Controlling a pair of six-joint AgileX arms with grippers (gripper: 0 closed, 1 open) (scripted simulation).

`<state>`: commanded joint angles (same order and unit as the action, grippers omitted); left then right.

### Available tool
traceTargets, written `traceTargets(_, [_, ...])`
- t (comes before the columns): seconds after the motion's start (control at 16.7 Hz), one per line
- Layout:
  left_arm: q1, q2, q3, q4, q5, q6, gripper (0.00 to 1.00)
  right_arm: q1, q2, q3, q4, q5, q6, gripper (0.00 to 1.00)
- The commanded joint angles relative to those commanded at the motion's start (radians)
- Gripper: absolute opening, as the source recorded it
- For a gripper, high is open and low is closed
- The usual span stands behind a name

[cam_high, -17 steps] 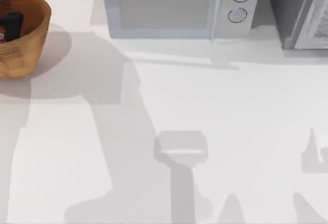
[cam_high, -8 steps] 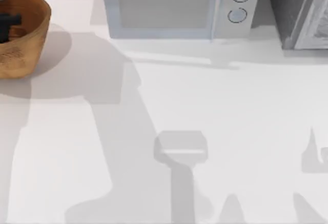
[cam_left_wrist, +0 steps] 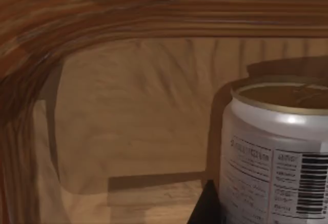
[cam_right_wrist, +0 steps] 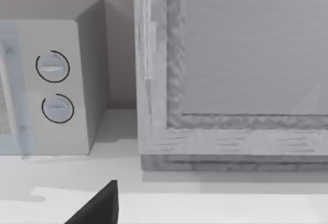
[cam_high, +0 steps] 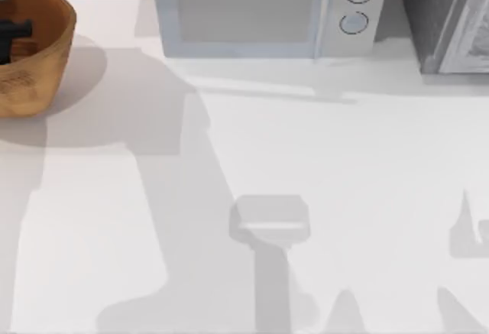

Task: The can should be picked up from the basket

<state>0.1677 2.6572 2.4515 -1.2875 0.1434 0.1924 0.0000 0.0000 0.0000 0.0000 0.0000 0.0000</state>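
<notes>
The basket [cam_high: 47, 47], a round orange-brown woven bowl, stands at the table's far left back corner, cut off by the top view's left edge. My left gripper [cam_high: 11, 33] shows as a dark shape reaching down inside it. In the left wrist view the can [cam_left_wrist: 277, 152] stands upright on the basket's ribbed floor [cam_left_wrist: 113, 126]. It has a pale body with a barcode and small print, and a dull gold top. It is very close, with a dark part of my left gripper [cam_left_wrist: 207, 209] right beside its lower side. A dark tip of my right gripper [cam_right_wrist: 97, 207] hangs above the table, facing the back right.
A pale microwave [cam_high: 263, 11] with two round knobs stands along the back edge. A grey cabinet [cam_high: 447, 17] fills the back right corner. In the right wrist view the microwave [cam_right_wrist: 56, 80] stands beside the cabinet [cam_right_wrist: 230, 70]. Arm shadows lie across the white tabletop [cam_high: 344, 166].
In the top view the dark shape of my left gripper has shrunk and slid slightly left and back inside the basket. Nothing else has moved.
</notes>
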Motion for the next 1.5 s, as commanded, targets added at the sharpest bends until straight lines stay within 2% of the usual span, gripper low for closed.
traceTargets(0.24, [0.0,0.0,0.0,0.0,0.0,0.0,0.0,0.0,0.0,0.0,0.0,0.0,0.0,1.0])
traceTargets(0.3, [0.004,-0.076,-0.044,-0.008,-0.005,-0.018,0.0,0.0,0.0,0.0,0.0,0.0,0.0,1.0])
traceTargets(0.48, [-0.001,-0.101,-0.062,-0.002,-0.016,-0.03,0.0,0.0,0.0,0.0,0.0,0.0,0.0,1.0])
traceTargets(0.72, [-0.047,-0.27,-0.202,0.064,-0.065,-0.069,0.0,0.0,0.0,0.0,0.0,0.0,0.0,1.0])
traceTargets(0.96, [-0.105,-0.586,-0.472,0.217,-0.123,-0.1,0.0,0.0,0.0,0.0,0.0,0.0,0.0,1.0])
traceTargets(1.2, [-0.134,-1.012,-0.834,0.396,-0.163,-0.12,0.0,0.0,0.0,0.0,0.0,0.0,0.0,1.0])
traceTargets(1.5, [-0.167,-1.449,-1.215,0.606,-0.156,-0.118,0.0,0.0,0.0,0.0,0.0,0.0,0.0,1.0])
